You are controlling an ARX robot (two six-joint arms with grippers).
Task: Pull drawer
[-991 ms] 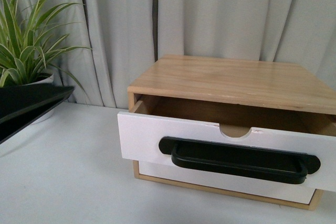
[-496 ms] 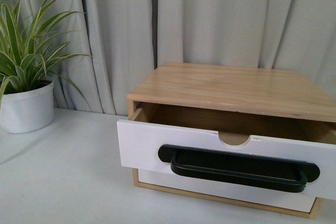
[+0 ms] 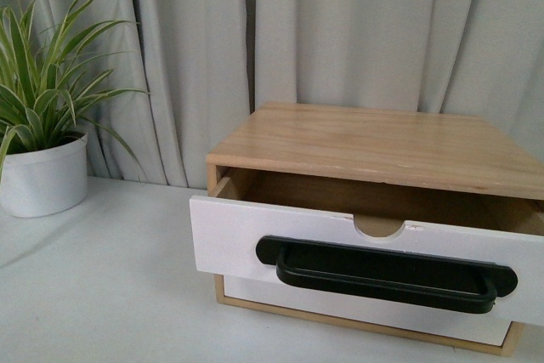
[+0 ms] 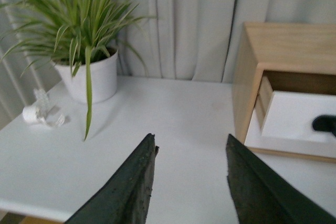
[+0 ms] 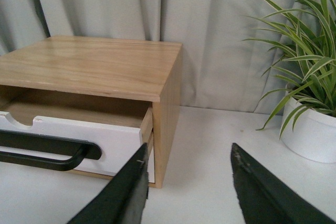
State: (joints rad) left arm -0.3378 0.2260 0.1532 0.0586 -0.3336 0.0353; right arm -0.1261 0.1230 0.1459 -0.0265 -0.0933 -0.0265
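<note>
At centre-right of front view: white-fronted wooden drawer [image 3: 246, 240] with black bar handle [image 3: 387, 274] pulled partly out | left gripper [image 4: 190, 153] parted, empty | right gripper [image 5: 189, 163] parted, empty

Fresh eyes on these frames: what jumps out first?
The drawer, pulled part-way out of its wooden cabinet, with a long black handle across its white front. A striped plant in a white pot stands left of it, before grey curtains. Both wrist views show open grippers, left and right, holding nothing.
</note>
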